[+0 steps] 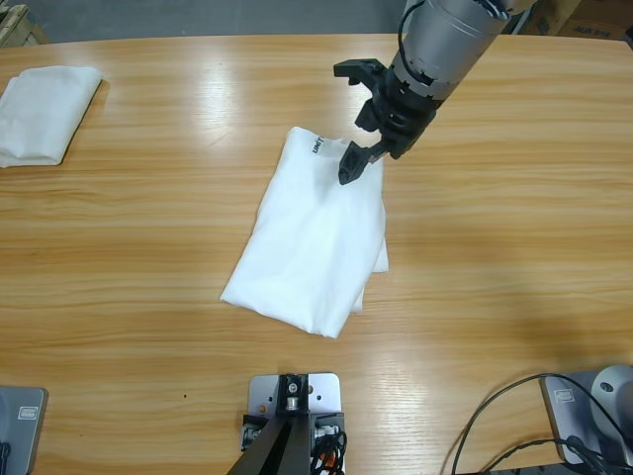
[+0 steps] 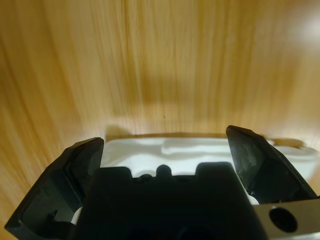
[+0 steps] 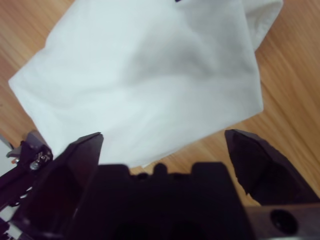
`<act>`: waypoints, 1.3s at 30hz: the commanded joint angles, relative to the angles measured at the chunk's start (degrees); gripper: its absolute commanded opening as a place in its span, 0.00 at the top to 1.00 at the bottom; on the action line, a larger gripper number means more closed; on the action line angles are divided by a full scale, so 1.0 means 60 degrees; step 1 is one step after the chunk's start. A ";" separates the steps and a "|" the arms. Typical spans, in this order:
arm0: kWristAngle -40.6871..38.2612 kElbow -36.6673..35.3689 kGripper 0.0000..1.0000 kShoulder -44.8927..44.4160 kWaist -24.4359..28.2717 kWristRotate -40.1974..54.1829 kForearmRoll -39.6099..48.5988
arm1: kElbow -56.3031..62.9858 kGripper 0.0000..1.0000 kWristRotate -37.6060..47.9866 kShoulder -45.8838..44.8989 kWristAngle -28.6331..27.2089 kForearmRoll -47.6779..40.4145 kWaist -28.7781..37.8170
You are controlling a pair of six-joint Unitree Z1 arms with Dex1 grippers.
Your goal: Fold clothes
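Two white garments: a folded T-shirt (image 1: 312, 242) below the right end effector (image 1: 362, 114), wide open, empty; another folded garment (image 1: 45, 111), perhaps, far off on the tabletop (image 1: 514, 247).

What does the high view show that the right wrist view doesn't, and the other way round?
Only the high view: a second folded white cloth near the table's far left corner, and an arm coming in from the upper right, its tip over the T-shirt's labelled end. Only the right wrist view: the right claw seen close from behind, jaws spread apart. Both: the folded white T-shirt lying on the wooden table.
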 commanded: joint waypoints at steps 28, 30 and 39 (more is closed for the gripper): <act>-0.0664 -0.3454 0.02 0.1265 -0.3170 0.1689 0.1443 | -0.0280 0.00 -0.1340 0.0243 -0.0948 0.0378 -0.0044; -0.0766 -0.3457 0.02 0.1139 -0.3431 0.1689 0.1443 | -0.0233 0.00 -0.1343 0.0211 -0.0948 0.0378 -0.0012; -0.1200 -0.3231 0.04 0.0799 -0.4404 0.1589 0.1502 | 0.0166 0.00 -0.1343 -0.0088 -0.1054 0.0261 0.0000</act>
